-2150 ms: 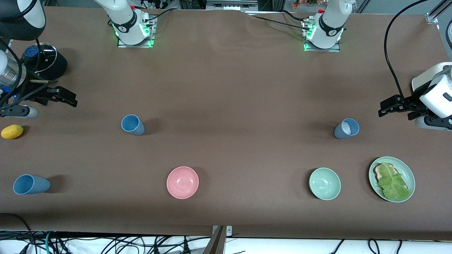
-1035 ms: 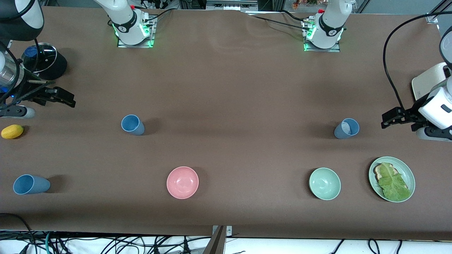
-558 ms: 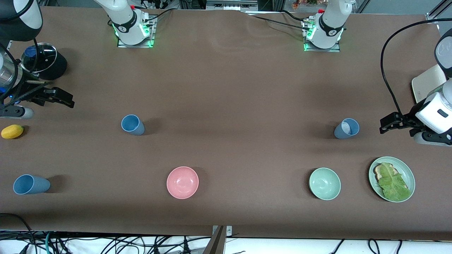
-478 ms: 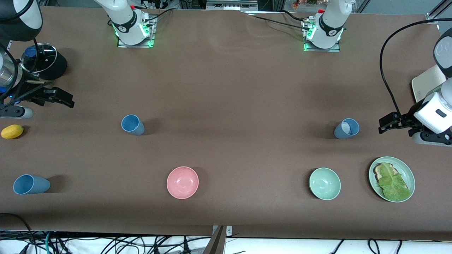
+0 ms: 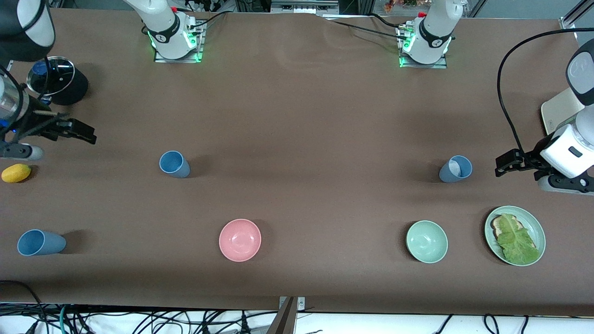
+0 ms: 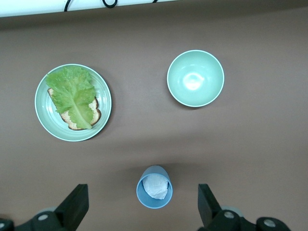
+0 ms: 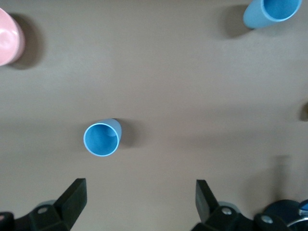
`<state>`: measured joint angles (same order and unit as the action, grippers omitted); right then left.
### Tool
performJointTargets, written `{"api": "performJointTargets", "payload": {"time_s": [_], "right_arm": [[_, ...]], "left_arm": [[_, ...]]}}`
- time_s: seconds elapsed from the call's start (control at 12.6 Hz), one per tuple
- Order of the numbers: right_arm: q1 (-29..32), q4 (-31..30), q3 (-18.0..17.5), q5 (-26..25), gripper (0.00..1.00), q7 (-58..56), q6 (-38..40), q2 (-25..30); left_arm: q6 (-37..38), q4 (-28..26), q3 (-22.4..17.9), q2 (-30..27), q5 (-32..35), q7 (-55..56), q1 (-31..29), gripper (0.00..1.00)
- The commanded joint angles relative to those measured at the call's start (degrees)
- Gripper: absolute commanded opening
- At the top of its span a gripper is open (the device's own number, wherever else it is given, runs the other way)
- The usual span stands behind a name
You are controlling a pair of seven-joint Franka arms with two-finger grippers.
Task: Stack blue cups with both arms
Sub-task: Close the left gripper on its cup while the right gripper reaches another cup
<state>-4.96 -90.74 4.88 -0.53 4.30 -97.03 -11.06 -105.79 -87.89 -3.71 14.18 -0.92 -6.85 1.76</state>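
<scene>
All three blue cups (image 5: 175, 163) stand upright, mouths up.

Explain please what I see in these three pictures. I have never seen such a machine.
These are two white robot arms bolted to a brown table. Each ends in a black two-finger hand.

The wide picture comes from a high camera facing the robots. The two others come from cameras on the arms' wrists, looking down past the fingers.

The left hand is open and empty, up over the table near a grey-blue cup with something white inside. The right hand is also open and empty, at the other end of the table.

On the table there are also two blue cups, a pink bowl, a green bowl, a plate with lettuce on bread, a lemon, a glass lid and a white board.

Nothing is held.
</scene>
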Motion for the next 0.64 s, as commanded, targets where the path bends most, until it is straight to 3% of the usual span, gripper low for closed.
{"api": "performJointTargets", "payload": {"time_s": [0.0,0.32,0.56], "right_arm": [[0.13,2.76,-0.49,0.18,1.0,0.36,-2.72,-7.64],[0.04,1.53,-0.75,3.33,1.0,-0.96,-4.3,-10.63],[-0.22,-3.99,-1.54,6.15,1.0,-5.26,-10.96,-11.26]], "left_arm": [[0.06,1.05,0.02,0.41,0.84,-0.27,0.08,1.0],[0.06,1.14,0.02,0.41,0.84,-0.27,-0.01,1.0],[0.15,0.88,-0.25,0.58,1.62,0.43,0.08,1.0]]}}
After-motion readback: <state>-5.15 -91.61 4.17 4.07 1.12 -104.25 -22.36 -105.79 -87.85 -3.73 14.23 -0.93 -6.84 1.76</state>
